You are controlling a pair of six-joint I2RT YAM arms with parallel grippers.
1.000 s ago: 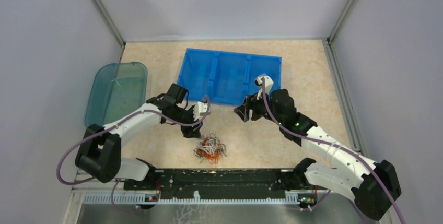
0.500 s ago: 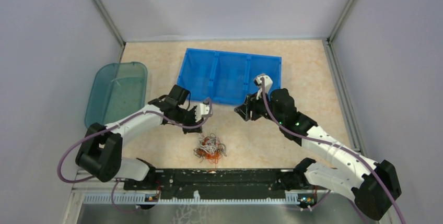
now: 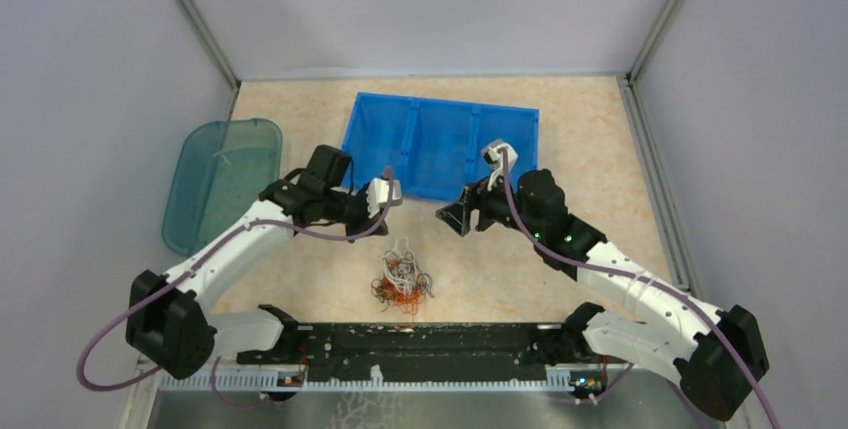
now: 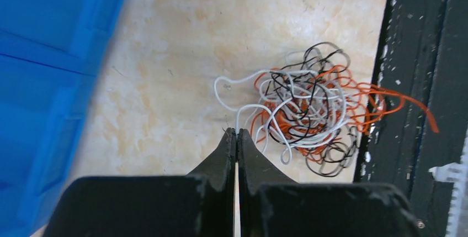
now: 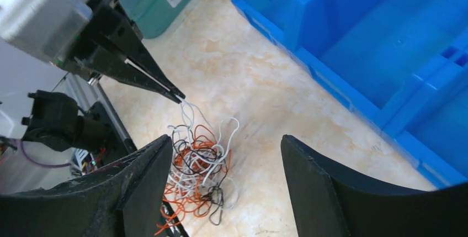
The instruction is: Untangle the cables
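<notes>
Left gripper (image 4: 236, 133) is fully closed, tips pinching one white strand (image 4: 238, 118) at the far edge of the cables (image 4: 306, 110). The strand runs straight from the tips into the clump, so it reads as a real pinch, not a miss. Right gripper (image 5: 225, 137) is wide open with nothing in it, above the table to the right of the clump and facing it.

The cables are one tight knot of white, red-orange and black wire on the table, centre, just beside the black rail (image 3: 420, 339) at the near edge. One orange tail lies over the rail. Blue bin (image 3: 440, 144) is well apart on the far side, teal tub (image 3: 220, 179) off to the left.

Handling, as a judgement:
- Very light, so the whole knot probably lifts with any single strand and needs a counter-hold.
- Springy and curly, so loops likely snag each other rather than slide free.
- Far thinner than a finger and easy to slip, so pinch at the very tips.
- Best hold is a loose end or outer loop. The right gripper should take the bulk or an orange outer loop on the opposite side.
</notes>
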